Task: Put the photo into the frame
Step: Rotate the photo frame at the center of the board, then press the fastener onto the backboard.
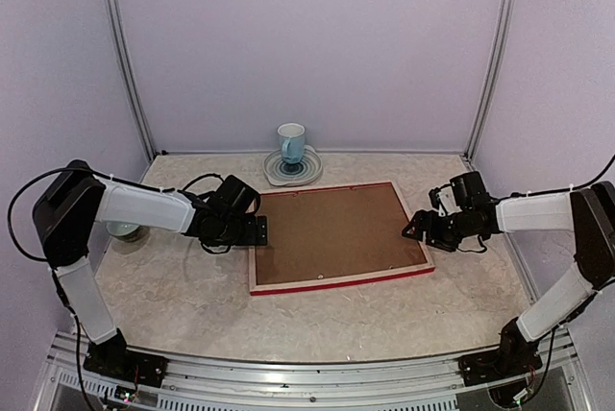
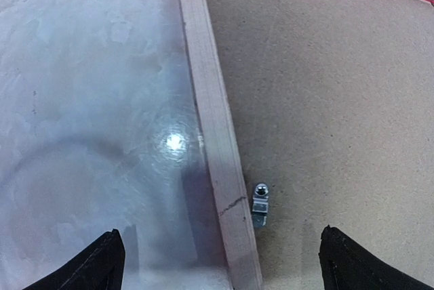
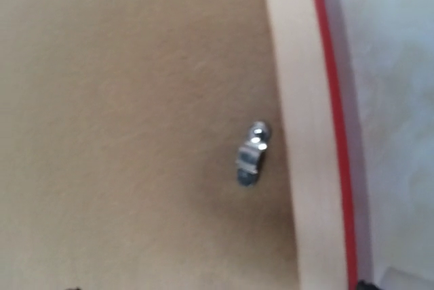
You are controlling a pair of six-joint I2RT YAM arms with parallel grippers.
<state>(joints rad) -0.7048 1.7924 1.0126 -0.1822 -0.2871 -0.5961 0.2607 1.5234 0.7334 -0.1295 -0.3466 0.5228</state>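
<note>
The frame [image 1: 336, 285] lies face down in the middle of the table, pale wood reverse up, red showing along its edges. A brown backing board [image 1: 332, 229] fills it. The photo is hidden or out of view. My left gripper [image 1: 258, 230] hovers open over the frame's left rail [image 2: 217, 134], its fingertips [image 2: 102, 266] wide apart, straddling the rail and a small metal clip [image 2: 260, 203]. My right gripper [image 1: 415, 229] stands open over the right rail [image 3: 298, 134], beside another clip [image 3: 251, 156]; only the very ends of its fingers show at the bottom of the right wrist view.
A blue and white mug [image 1: 291, 142] stands on a plate [image 1: 312, 169] at the back, just beyond the frame. A pale round dish [image 1: 125, 230] sits at the left, partly behind my left arm. Enclosure posts rise at both back corners.
</note>
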